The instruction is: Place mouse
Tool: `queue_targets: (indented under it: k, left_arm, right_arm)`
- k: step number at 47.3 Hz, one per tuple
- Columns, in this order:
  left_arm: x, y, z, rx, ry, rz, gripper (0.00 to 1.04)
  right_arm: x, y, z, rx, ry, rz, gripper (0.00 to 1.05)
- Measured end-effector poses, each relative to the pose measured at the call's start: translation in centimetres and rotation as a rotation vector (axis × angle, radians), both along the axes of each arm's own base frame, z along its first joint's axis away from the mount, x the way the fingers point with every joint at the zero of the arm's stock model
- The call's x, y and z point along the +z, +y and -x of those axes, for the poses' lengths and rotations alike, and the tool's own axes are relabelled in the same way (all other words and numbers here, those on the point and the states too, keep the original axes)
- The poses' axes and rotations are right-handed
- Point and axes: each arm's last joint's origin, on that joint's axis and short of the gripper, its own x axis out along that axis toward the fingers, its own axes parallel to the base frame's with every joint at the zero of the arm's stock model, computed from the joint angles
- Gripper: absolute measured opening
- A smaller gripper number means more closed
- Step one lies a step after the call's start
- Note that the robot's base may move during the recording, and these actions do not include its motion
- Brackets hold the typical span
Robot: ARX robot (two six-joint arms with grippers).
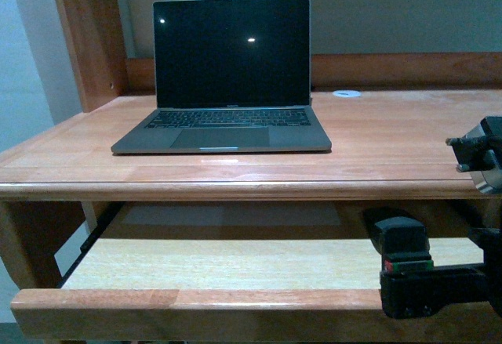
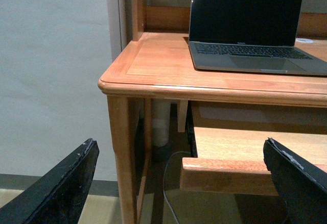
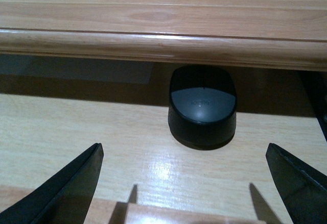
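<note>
The mouse, a small black oval with a grey centre panel, lies on the light pull-out tray, tucked just under the desk's front edge. My right gripper is open and empty. Its fingers stand wide to either side of the mouse, short of it and not touching. My right arm shows at the tray's front right in the front view and hides part of the mouse there. My left gripper is open and empty, off the desk's left front corner, well back from the tray's front rail.
An open grey laptop with a dark screen stands on the wooden desk. A small white disc lies behind it to the right. The tray has a raised front rail. A cable hangs under the desk.
</note>
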Motion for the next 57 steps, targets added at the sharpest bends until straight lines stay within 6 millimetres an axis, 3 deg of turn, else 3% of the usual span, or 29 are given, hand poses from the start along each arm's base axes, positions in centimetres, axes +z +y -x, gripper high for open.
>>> queue_targets:
  k: [26,36,38,44,57]
  left_arm:
    - [0.0,0.0,0.0,0.0,0.0,0.0,0.98]
    - [0.0,0.0,0.0,0.0,0.0,0.0,0.98]
    - [0.0,0.0,0.0,0.0,0.0,0.0,0.98]
    - [0.0,0.0,0.0,0.0,0.0,0.0,0.98]
    - [0.0,0.0,0.0,0.0,0.0,0.0,0.98]
  right_arm:
    - [-3.6,0.4,-7.5,-0.109,0.144,0.008,0.98]
    - [-4.0,0.7,-10.3,-0.145,0.13,0.019,0.98]
    - [-4.0,0.6,-10.5,-0.152,0.13,0.021,0.96]
    - [-4.1,0.7,-10.2,-0.149,0.122,0.025,0.66]
    - [-3.8,0.4,-8.2,-0.111,0.1,0.019,0.63]
